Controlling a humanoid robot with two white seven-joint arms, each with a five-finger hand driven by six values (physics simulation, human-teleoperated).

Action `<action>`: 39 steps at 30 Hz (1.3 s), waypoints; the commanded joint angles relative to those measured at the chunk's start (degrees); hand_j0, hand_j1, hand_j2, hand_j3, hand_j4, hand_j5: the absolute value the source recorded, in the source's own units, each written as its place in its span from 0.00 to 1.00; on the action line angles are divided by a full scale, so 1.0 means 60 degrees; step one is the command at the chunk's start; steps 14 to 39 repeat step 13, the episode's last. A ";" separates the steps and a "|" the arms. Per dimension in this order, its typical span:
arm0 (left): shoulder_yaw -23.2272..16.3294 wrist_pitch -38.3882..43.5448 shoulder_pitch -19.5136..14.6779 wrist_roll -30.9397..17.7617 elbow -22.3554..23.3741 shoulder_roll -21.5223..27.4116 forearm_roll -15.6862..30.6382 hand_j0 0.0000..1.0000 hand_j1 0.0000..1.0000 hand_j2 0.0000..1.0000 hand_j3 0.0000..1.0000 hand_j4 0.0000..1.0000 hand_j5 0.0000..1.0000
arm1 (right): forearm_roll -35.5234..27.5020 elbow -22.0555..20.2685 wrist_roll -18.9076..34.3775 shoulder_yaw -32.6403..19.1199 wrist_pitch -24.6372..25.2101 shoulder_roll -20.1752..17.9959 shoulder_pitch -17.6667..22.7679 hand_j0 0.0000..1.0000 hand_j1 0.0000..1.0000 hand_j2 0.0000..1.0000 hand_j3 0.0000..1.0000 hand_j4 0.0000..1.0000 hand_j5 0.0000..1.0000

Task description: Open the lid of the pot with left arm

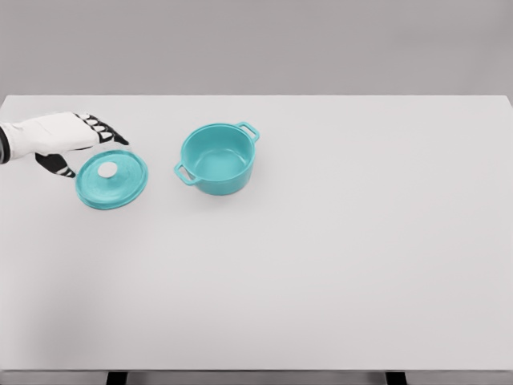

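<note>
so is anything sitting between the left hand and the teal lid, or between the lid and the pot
Nothing visible does. The left hand is right at the upper-left rim of the round teal lid with a white knob, fingers spread. The lid lies flat on the white table, left of the open teal two-handled pot, with only bare table between them.

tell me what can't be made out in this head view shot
- Left hand: the arm is cut off by the picture's left edge; whether the fingertips touch the lid is too small to tell.
- Right arm: not in view at all.
- Pot: the near wall hides part of the inside floor.
- Table: its legs are cut off by the bottom edge.
- Lid's underside: hidden, since it lies on the table.
</note>
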 commanded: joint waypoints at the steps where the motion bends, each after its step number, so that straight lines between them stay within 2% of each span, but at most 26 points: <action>1: 0.1357 0.0036 0.0059 0.0007 0.0054 -0.0050 0.1525 1.00 1.00 1.00 1.00 1.00 1.00 | -0.0009 0.0000 -0.0001 -0.0003 -0.0006 0.0000 0.0000 1.00 1.00 1.00 1.00 1.00 1.00; 2: 0.1519 0.0036 0.0147 0.0007 0.0055 -0.0050 0.2184 1.00 1.00 1.00 1.00 1.00 1.00 | -0.0009 0.0000 -0.0001 -0.0003 -0.0006 0.0000 0.0000 1.00 1.00 1.00 1.00 1.00 1.00; 3: 0.1563 0.0036 0.0162 0.0007 0.0055 -0.0050 0.2392 1.00 1.00 1.00 1.00 1.00 1.00 | -0.0009 0.0000 -0.0001 -0.0003 -0.0006 0.0000 0.0000 1.00 1.00 1.00 1.00 1.00 1.00; 9: 0.1607 0.0036 0.0147 0.0007 0.0040 -0.0475 0.2348 1.00 1.00 1.00 1.00 1.00 1.00 | -0.0009 0.0000 -0.0001 -0.0003 -0.0006 0.0000 0.0000 1.00 1.00 1.00 1.00 1.00 1.00; 39: 0.1593 0.0036 0.0162 0.0007 0.0011 -0.0490 0.2363 1.00 1.00 1.00 1.00 1.00 1.00 | -0.0009 0.0000 -0.0001 -0.0003 -0.0006 0.0000 0.0000 1.00 1.00 1.00 1.00 1.00 1.00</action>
